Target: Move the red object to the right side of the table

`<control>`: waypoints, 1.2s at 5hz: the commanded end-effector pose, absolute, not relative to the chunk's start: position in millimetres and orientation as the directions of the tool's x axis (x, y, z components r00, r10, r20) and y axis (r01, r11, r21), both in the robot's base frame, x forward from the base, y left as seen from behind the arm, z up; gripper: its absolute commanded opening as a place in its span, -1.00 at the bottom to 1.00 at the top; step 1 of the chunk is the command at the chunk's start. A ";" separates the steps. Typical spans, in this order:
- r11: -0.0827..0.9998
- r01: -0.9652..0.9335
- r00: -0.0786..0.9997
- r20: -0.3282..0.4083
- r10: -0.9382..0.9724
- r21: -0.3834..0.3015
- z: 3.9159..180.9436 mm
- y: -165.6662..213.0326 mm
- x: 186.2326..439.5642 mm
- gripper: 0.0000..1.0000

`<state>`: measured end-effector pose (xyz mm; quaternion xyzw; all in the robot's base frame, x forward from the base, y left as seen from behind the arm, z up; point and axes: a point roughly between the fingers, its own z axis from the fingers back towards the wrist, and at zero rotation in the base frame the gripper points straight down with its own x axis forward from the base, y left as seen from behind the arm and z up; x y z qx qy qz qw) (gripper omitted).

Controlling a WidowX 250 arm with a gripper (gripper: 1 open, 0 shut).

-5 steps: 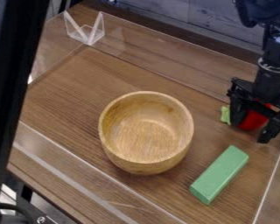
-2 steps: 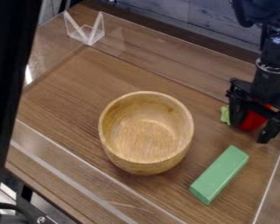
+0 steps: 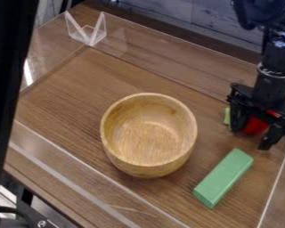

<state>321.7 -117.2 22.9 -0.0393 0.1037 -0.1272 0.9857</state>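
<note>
So the black robot arm comes in from the top right corner, with its dark, knobbly multi-part gripper [image 3: 262,120] pointing down at the brown wood-grain tabletop [image 3: 79,102], close to the right edge. The fingers are spread wide, one reaching to the left and the other to the right, and they sit low around the small glossy red ball-shaped toy fruit [image 3: 255,126]. Only bits of red show between the black parts, plus a bit of green on the left side of it, so whether the fingers actually touch it is hard to tell. That puts the red fruit at the right side of the table, up and to the right of the round light-wood bowl [image 3: 149,135] and above the green rectangular block [image 3: 223,178]. Compared with the frame from a second ago, the gripper has shifted just a touch to the left in the view, and its fingers look to be sitting at a slightly different angle; the bowl and the block look like they're in the same spots. Counting stuff up: one arm, one red fruit, one wooden bowl, one green block lying at a slant below and right of the bowl, and one clear wire-like angular piece [image 3: 86,29] over at the top left.
</note>
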 end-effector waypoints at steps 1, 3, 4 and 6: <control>0.967 0.234 0.957 -0.153 -0.248 -0.104 41.9 -111.8 324.8 1.00; 0.969 0.225 0.964 -0.123 -0.237 -0.101 55.2 -108.3 325.4 -1.00; 0.970 0.220 0.967 -0.107 -0.231 -0.103 63.1 -105.2 326.0 -1.00; 0.970 0.219 0.969 -0.092 -0.229 -0.106 69.8 -103.3 326.8 -1.00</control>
